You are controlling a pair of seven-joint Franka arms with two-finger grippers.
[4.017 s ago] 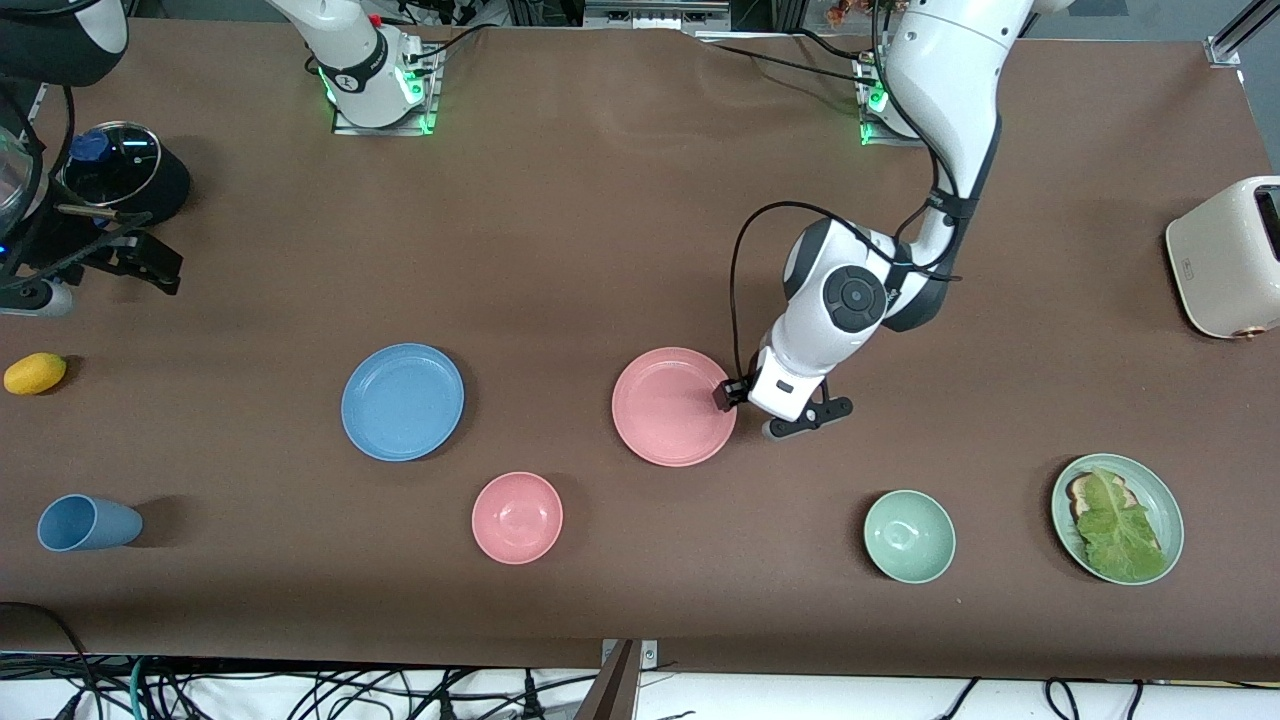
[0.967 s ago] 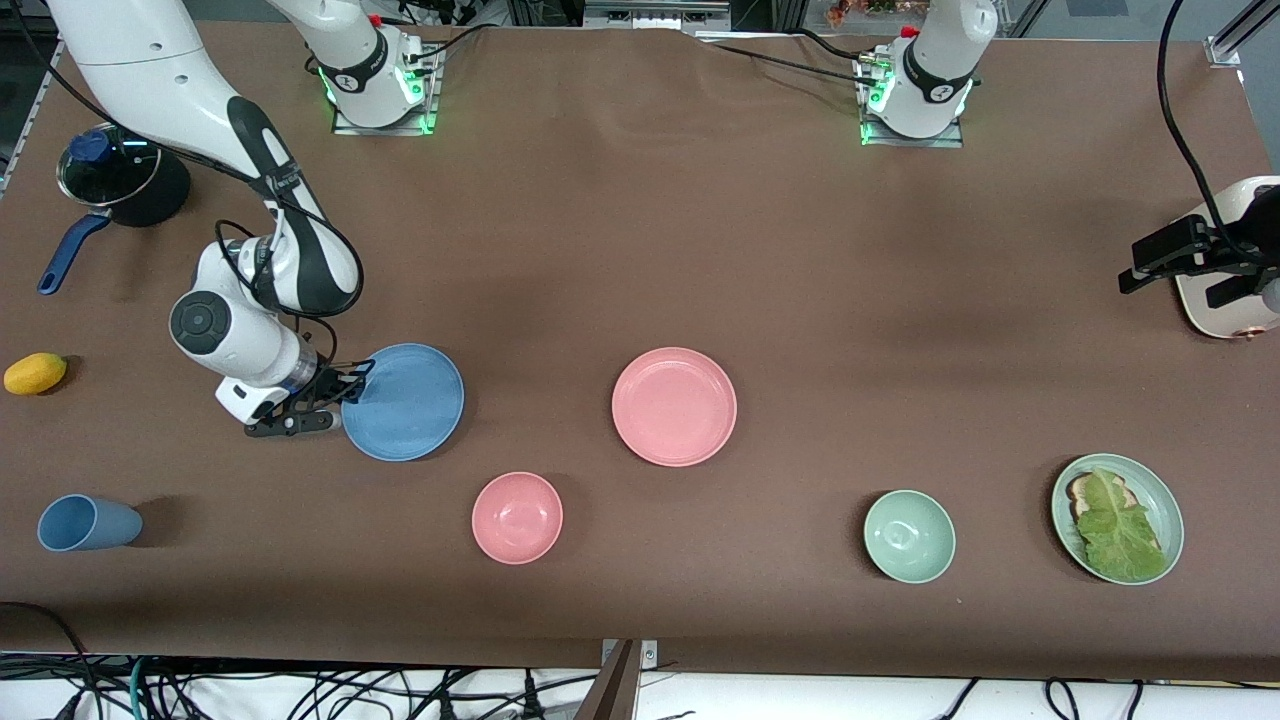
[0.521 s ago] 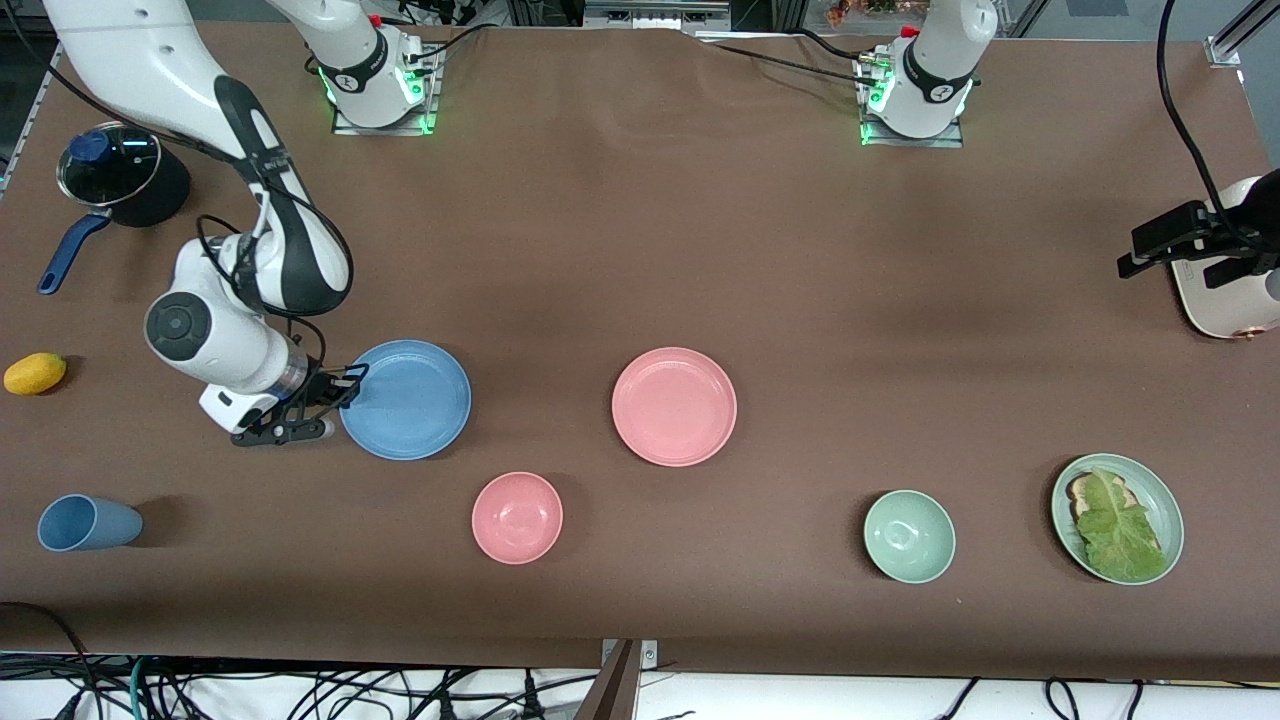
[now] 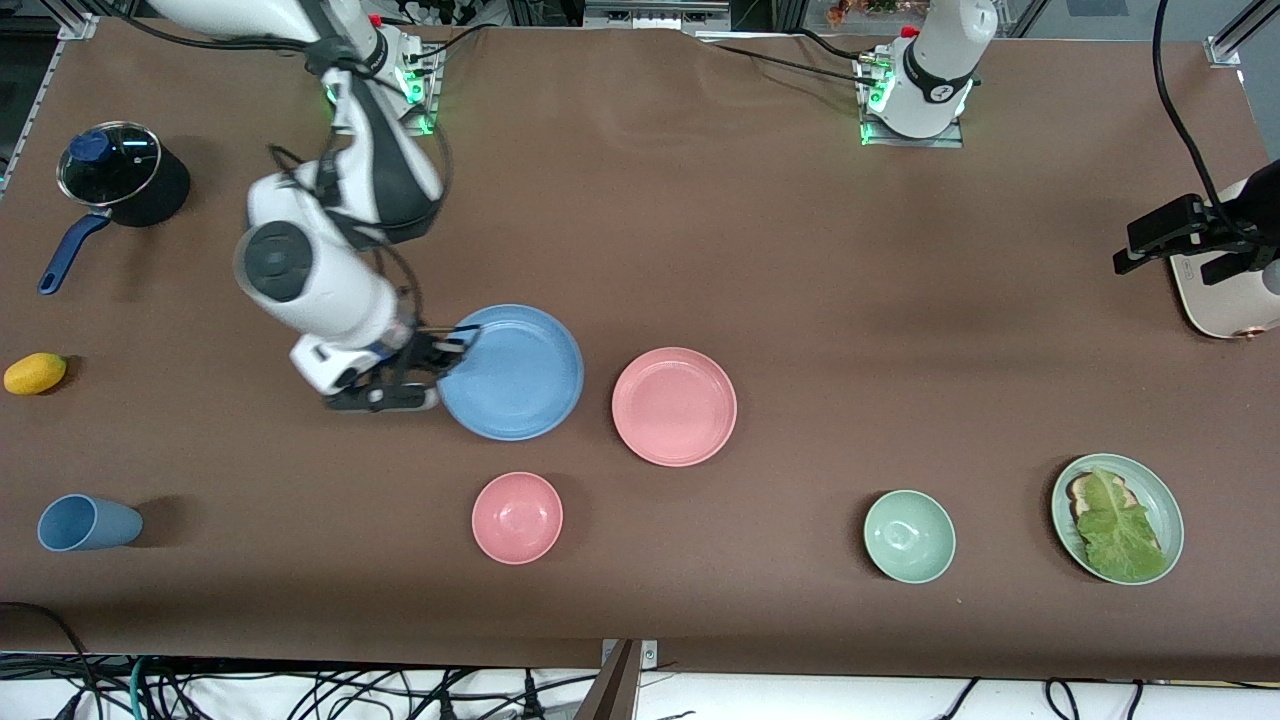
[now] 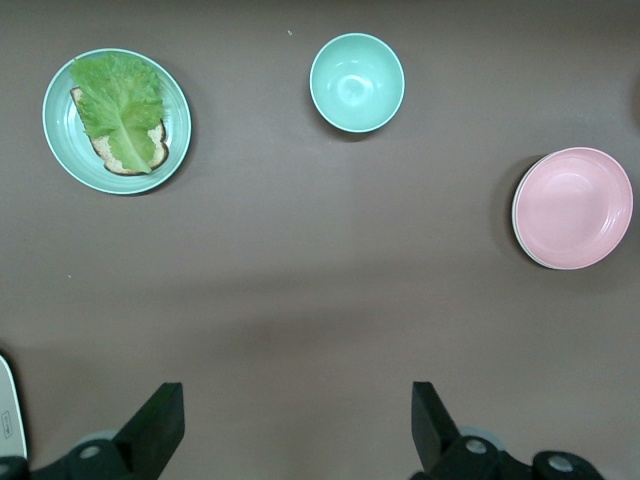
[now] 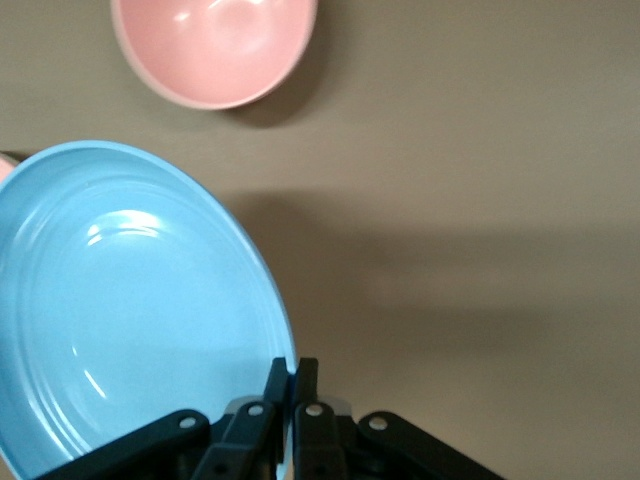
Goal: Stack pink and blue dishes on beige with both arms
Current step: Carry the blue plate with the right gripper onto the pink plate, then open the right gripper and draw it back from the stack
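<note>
My right gripper [image 4: 447, 357] is shut on the rim of the blue plate [image 4: 512, 372] and holds it in the air, over the table just beside the pink plate [image 4: 674, 406]. In the right wrist view its fingertips [image 6: 292, 372] pinch the blue plate's [image 6: 130, 310] edge. The pink plate [image 5: 572, 208] lies flat on the table; a thin pale edge shows under one side of it. No beige plate shows on its own. The left gripper [image 4: 1185, 255] hangs open and empty [image 5: 293, 400] by the toaster, and this arm waits.
The pink bowl [image 4: 517, 517] sits nearer the camera than the two plates. A pale green bowl [image 4: 909, 536] and a green plate with bread and lettuce [image 4: 1117, 518] lie toward the left arm's end, by the toaster [image 4: 1230, 300]. Blue cup [image 4: 88, 523], yellow fruit [image 4: 35, 373] and lidded pot [image 4: 120, 170] stand at the right arm's end.
The right gripper has lifted the blue plate off the table and carried it toward the pink plate. The left gripper, earlier at the pink plate's rim, now stays by the toaster.
</note>
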